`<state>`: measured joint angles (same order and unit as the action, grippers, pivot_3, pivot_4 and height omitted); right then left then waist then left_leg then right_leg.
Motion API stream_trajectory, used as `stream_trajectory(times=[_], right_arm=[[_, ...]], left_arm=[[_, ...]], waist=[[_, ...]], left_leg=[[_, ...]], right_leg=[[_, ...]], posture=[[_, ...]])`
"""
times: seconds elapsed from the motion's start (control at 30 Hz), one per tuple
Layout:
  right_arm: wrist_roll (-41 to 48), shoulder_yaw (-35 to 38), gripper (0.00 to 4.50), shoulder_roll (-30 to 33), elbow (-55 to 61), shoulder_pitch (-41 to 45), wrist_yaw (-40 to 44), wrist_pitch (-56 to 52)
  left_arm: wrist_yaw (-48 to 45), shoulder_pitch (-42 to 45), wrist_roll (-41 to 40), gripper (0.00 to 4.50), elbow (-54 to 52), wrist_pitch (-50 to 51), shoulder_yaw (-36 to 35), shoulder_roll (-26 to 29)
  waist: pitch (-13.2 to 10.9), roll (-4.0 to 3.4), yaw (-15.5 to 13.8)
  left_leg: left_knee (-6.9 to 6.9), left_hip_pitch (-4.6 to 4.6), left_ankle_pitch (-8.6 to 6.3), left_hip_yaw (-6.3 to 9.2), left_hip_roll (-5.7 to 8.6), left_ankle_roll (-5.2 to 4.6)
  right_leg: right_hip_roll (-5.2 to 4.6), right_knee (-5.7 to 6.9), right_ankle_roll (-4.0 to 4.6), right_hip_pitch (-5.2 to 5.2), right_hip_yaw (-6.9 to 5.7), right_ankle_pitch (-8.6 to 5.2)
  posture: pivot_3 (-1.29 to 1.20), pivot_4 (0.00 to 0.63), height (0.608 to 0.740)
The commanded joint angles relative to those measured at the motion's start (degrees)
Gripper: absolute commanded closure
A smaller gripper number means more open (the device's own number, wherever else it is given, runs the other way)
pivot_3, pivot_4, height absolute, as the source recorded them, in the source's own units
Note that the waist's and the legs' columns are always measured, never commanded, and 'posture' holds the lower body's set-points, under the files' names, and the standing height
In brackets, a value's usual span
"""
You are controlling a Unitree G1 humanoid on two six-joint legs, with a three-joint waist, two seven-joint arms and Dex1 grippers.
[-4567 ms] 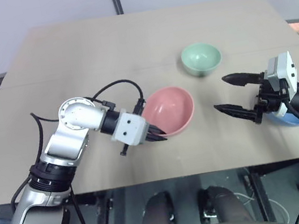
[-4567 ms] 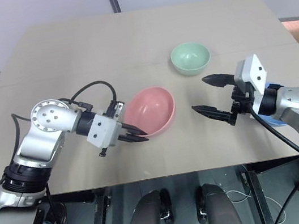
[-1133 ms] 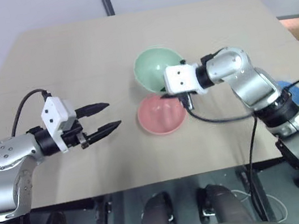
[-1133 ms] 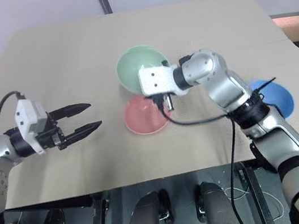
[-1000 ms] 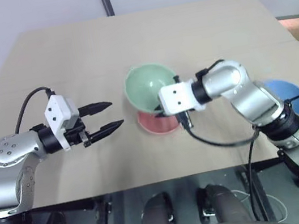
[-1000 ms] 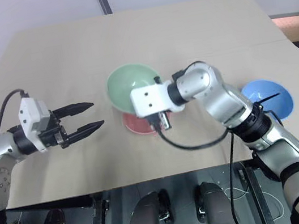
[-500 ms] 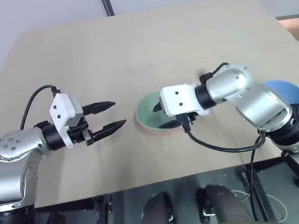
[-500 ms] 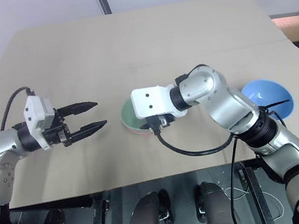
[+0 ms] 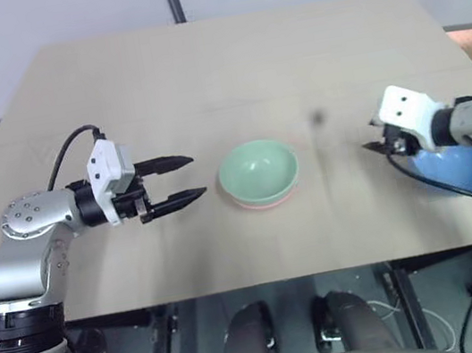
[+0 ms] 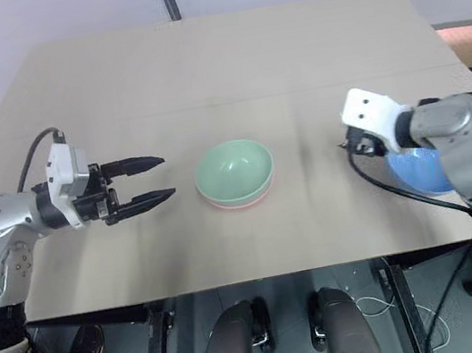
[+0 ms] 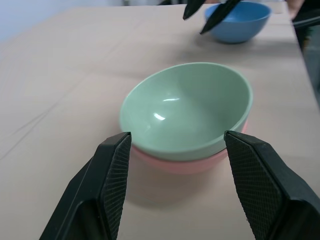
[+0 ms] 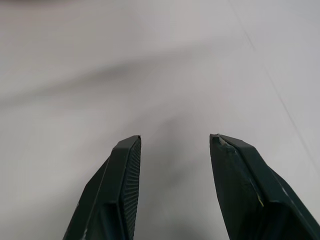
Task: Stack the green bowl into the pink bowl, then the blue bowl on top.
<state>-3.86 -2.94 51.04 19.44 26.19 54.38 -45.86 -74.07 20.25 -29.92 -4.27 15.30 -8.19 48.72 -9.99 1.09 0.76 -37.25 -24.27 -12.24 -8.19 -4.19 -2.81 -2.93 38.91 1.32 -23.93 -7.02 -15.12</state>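
Smooth round green bowl nested in pink bowl, glossy blue bowl apart, left hand and right hand released, empty

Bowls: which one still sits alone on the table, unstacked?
The small round light-blue bowl, by the right gripper. The mint-green bowl is nested in the salmon-pink bowl.

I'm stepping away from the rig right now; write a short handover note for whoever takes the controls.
Left end effector: open, empty, hovering beside the stack and pointed at it.
Right end effector: open, empty, over bare table near the blue bowl.
Green bowl sits nested in the pink bowl at mid-table; only the pink rim shows beneath it.
Blue bowl sits apart on the table, by the right arm.
Done: green into pink.
Left: pick up the blue bowl and set it on top of the green.
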Motion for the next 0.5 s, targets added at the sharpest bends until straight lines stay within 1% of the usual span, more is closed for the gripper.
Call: stream_trajectory(times=[0.03,0.13,0.2,0.33,0.5], right_arm=[[0.81,6.20,2.09,1.95,5.69,-2.44,-2.76,-5.51],[1.78,9.21,2.09,2.39,10.06,-4.84,-4.33,-11.54],[3.03,10.90,2.09,1.58,13.05,-5.46,-5.56,-16.02],[5.92,13.59,2.09,-4.08,20.52,-4.12,-9.61,-29.84],[7.68,14.92,2.09,-8.52,24.84,-2.89,-14.64,-41.55]], left_arm=[[-2.58,3.15,0.15,1.36,2.18,-2.22,1.38,-0.77],[-4.17,5.18,0.82,1.36,4.18,-3.11,2.93,-1.61],[-4.90,6.21,1.08,1.36,5.29,-3.49,3.66,-2.12],[-6.44,8.75,1.84,1.36,8.28,-4.64,5.07,-3.07],[-8.02,11.20,2.70,1.36,11.17,-5.89,6.42,-4.00]], waist=[[0.00,0.00,-0.03],[0.00,0.00,-0.12],[0.00,0.00,-0.04],[0.01,0.01,-0.10],[0.01,0.01,-0.13]], left_leg=[[0.00,0.00,0.00,0.00,0.00,0.00],[0.00,0.00,0.00,0.01,0.00,0.00],[-0.01,-0.02,0.00,0.01,0.00,0.00],[-0.02,-0.04,0.00,0.08,0.00,0.00],[-0.09,-0.18,-0.01,0.10,0.02,-0.02]], right_leg=[[0.00,0.01,0.00,0.00,0.01,0.00],[0.00,0.00,-0.01,0.00,0.00,0.00],[0.00,-0.01,-0.01,0.00,0.01,0.00],[0.03,0.00,-0.01,-0.01,-0.01,-0.01],[0.00,-0.01,-0.01,-0.09,-0.02,0.00]], posture=[[0.00,0.150,0.740],[0.00,0.150,0.740],[0.00,0.150,0.740],[0.00,0.150,0.740],[0.00,0.150,0.740]])
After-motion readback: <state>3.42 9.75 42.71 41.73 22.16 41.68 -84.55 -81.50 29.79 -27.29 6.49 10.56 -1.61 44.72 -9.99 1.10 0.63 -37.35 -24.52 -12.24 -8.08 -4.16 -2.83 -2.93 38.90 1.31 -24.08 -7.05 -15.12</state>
